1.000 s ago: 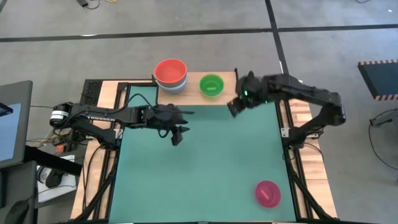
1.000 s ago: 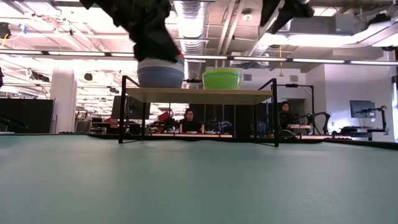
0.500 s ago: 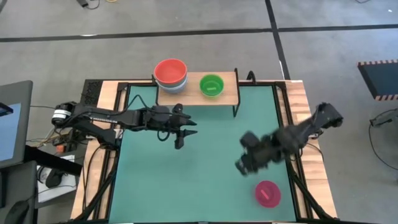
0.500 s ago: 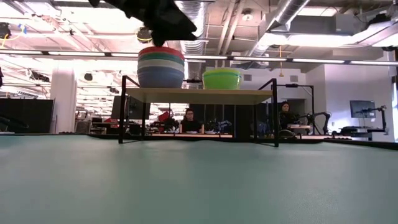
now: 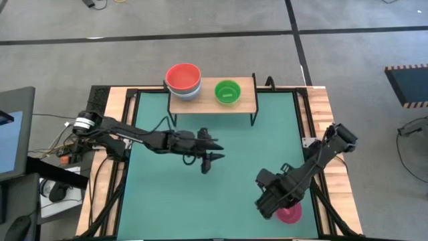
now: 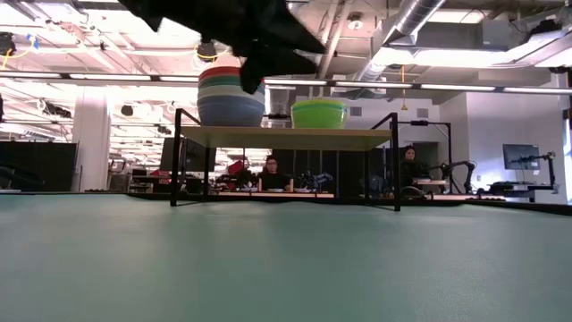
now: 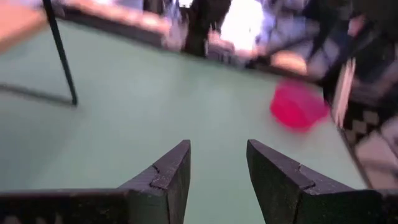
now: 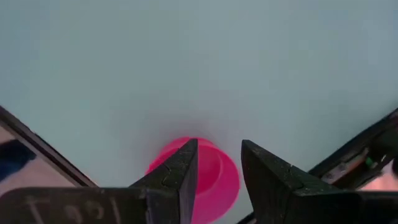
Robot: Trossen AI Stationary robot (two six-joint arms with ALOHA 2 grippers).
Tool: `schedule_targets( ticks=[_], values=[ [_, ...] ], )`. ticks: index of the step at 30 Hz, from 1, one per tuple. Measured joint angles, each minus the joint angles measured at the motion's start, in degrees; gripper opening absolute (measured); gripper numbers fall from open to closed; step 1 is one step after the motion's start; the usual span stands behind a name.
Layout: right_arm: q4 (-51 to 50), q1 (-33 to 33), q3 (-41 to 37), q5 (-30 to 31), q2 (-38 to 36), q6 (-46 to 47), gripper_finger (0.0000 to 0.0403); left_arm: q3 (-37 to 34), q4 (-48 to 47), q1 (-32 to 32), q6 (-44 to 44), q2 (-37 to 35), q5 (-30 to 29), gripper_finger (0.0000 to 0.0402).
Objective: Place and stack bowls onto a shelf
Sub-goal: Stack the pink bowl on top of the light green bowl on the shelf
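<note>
Step now: get the magenta bowl (image 5: pixel 289 213), the last one on the table (image 5: pixel 167 201).
Do it well: bring the right pincer (image 8: pixel 216 163) straight down so one finger goes inside the rim and one outside, then squeeze softly.
Right pincer: partly spread, holding nothing, just above the bowl.
Left pincer (image 5: pixel 212 150): spread, empty, over the table.
Shelf (image 5: pixel 245 102): far ahead, holding a bowl stack (image 5: pixel 183 81) and a green bowl (image 5: pixel 227 91).

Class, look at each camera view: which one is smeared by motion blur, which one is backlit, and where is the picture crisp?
Left wrist view: room and magenta bowl smeared, fingers sharp. Low view: left arm a dark silhouette against bright ceiling lights. High view: crisp, evenly lit, shelf clear.
</note>
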Motion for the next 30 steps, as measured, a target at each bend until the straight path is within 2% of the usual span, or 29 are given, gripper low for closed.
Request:
schedule_targets(
  ticks=[6, 13, 17, 23, 27, 30],
  values=[
    [-0.81, 1.52, 0.01, 7.88, -4.42, -3.27, 0.0147, 0.10, 15.43, 0.26, -3.18, 6.77, -3.29, 0.0141],
    [-0.79, 3.35, 0.04, 17.79, -11.40, -7.51, 0.0147, 1.66, 16.05, 0.61, -3.08, 11.62, -3.70, 0.0141],
    [-0.72, 1.95, 0.04, 22.81, -14.70, -11.46, 0.0147, 1.66, 15.71, 0.42, -2.96, 12.06, -4.61, 0.0141],
    [-0.66, -3.04, 0.04, 23.97, -19.04, -18.34, 0.0147, 1.68, 16.38, 0.83, -2.77, 12.06, -11.52, 0.0141],
    [0.95, -6.11, 0.10, 22.00, -20.49, -20.24, 0.0146, 1.68, 16.19, 1.45, -3.57, 12.06, -12.48, 0.0141],
    [1.45, -5.87, -1.62, 20.09, -20.51, -23.50, 0.0143, 1.68, 16.29, 1.48, -3.53, 12.06, -12.48, 0.0141]
  ],
)
